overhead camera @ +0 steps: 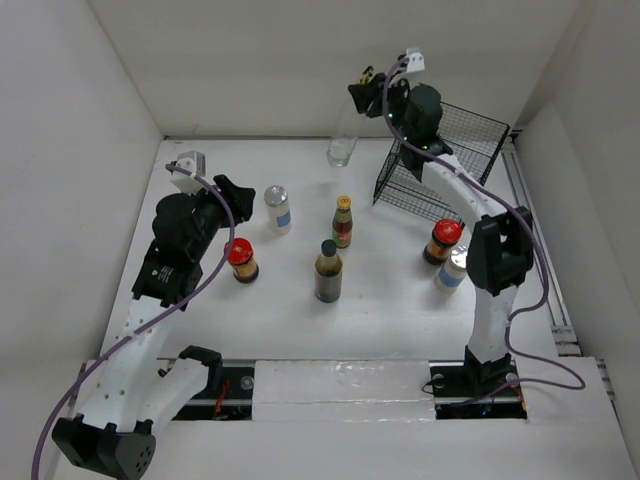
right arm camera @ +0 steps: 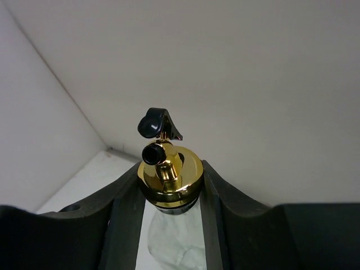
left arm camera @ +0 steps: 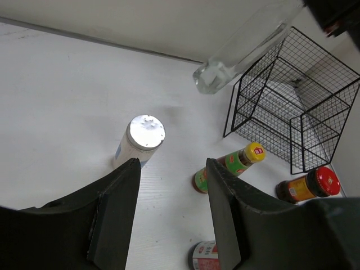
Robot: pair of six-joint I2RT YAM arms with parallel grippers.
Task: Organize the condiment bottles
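My right gripper (overhead camera: 367, 92) (right arm camera: 171, 188) is shut on the gold cap (right arm camera: 171, 175) of the tall clear bottle (overhead camera: 343, 142) (left arm camera: 235, 55), which leans near the back wall, its base well clear of the table. My left gripper (overhead camera: 236, 193) (left arm camera: 171, 214) hangs open with nothing between its fingers, above the table left of centre. On the table stand a white silver-lidded shaker (overhead camera: 277, 209) (left arm camera: 142, 138), a yellow-capped bottle (overhead camera: 343, 221) (left arm camera: 232, 163), a dark black-capped bottle (overhead camera: 328, 271), a red-lidded jar (overhead camera: 241, 259), a second red-lidded jar (overhead camera: 443, 240) (left arm camera: 309, 185) and another shaker (overhead camera: 452, 270).
A black wire basket (overhead camera: 448, 158) (left arm camera: 295, 115) lies tipped at the back right, beside the right arm. White walls close in the table on the left, back and right. A red-labelled container (left arm camera: 203, 256) shows partly at the bottom edge of the left wrist view.
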